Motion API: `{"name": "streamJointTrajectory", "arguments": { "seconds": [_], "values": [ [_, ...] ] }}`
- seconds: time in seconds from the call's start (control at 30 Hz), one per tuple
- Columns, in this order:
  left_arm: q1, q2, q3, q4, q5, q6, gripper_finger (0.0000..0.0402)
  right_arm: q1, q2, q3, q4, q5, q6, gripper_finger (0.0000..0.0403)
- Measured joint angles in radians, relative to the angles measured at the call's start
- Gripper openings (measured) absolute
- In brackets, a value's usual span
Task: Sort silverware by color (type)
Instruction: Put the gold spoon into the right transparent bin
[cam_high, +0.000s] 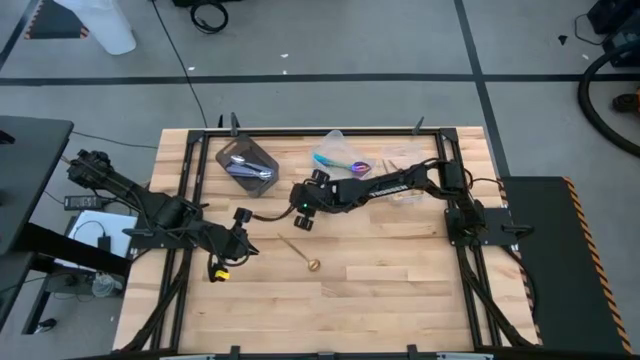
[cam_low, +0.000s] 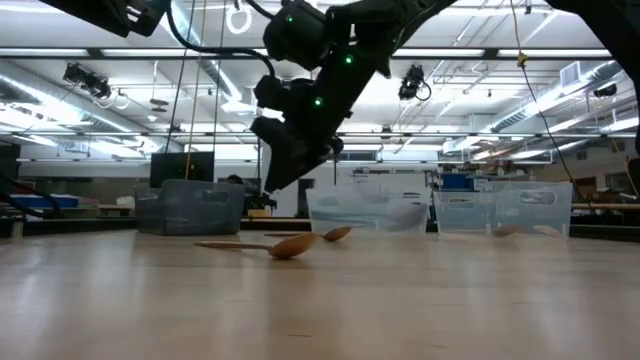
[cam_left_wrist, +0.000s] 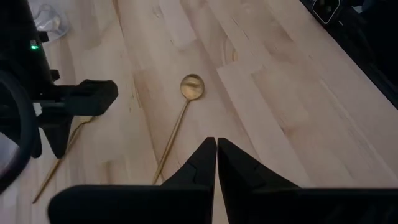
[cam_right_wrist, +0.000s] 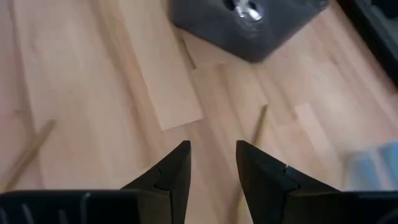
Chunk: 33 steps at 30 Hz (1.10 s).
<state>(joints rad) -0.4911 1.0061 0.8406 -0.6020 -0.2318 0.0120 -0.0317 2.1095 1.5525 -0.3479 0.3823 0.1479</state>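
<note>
The dark tub (cam_high: 247, 161) sits near the back left of the wooden table (cam_high: 400, 290), so I'll place everything off that. It has shiny silver spoons (cam_high: 250, 168) lying in it.

To the right of the dark tub there's a clear tub (cam_high: 336, 152) holding the blue-purple spoons (cam_high: 345, 163) with teal handles. Further right again, well away from the dark tub, is another clear tub (cam_high: 405, 192), mostly covered by the right arm, so I can't tell what's in it.

The right gripper (cam_high: 303, 208) hangs over the table just in front and to the right of the dark tub, with its jaws apart and nothing between them. In its wrist view a thin gold handle (cam_right_wrist: 260, 127) lies on the wood just ahead of the fingers (cam_right_wrist: 171, 169).

A gold spoon (cam_high: 300, 253) lies loose on the table, further to the front from the dark tub, bowl end pointing away from it.

The left gripper (cam_high: 238, 243) sits in front of the dark tub, jaws pressed together and empty, tips aimed at that gold spoon's handle.
</note>
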Motion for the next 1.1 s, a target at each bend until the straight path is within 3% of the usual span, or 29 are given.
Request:
{"name": "streamJointTrajectory", "arguments": {
  "seconds": [0.37,0.83,1.1],
  "values": [
    [0.0,0.0,0.0,-0.001,-0.002,0.001,0.0023,0.127,0.0,-0.001,0.052,-0.143,0.122,0.0137],
    [0.0,0.001,0.0,-0.004,-0.003,-0.005,0.0023,0.247,0.101,-0.003,0.137,-0.119,0.144,0.0153],
    [0.0,0.001,0.0,-0.01,-0.003,-0.008,0.0023,0.262,0.115,-0.004,0.068,-0.076,0.156,0.0175]
  ]
}}
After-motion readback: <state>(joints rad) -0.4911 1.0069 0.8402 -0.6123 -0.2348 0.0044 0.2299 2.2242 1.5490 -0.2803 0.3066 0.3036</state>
